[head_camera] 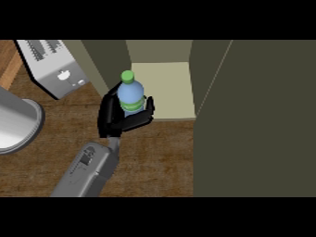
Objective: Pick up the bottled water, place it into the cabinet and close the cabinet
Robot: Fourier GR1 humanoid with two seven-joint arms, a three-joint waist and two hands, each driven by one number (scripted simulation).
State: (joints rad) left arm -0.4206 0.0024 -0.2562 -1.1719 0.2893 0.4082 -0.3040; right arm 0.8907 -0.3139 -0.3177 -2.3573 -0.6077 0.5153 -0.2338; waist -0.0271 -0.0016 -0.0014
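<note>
The cabinet (256, 120) takes up the right half of the head view. Its large dark door panel (269, 139) stands open, running from the top edge of the scene down to the bottom and walling off everything to the right. Left of that panel the cabinet's inside shows as a pale shelf floor (167, 90), bounded on its left by a dark side wall (109, 62) and at the back by a lighter wall. The shelf's front edge lies just right of the bottle, and the pale floor behind it is open room.

The wooden table (153, 157) fills the lower left and centre, with bare wood between the forearm and the door panel.

At the far left a big grey cylinder (6, 120) lies across the table's edge, its round end facing toward the arm but well apart from it. Above it, near the top left, a grey toaster (54, 69) sits tilted, its slots toward the upper edge and a knob on its near face; it stands just left of the cabinet's side wall.

One grey forearm (88, 171) rises from the lower edge, slanting up and to the right. Going by the side it enters from, it seems to be the left arm. Its black robot hand (123, 115) is curled round the bottled water (129, 95), fingers wrapping the lower body so that only the blue upper part, a green label band and the green cap show. The bottle stands upright in the grasp, at the shelf's front left corner, next to the side wall. Whether it rests on anything cannot be told.
</note>
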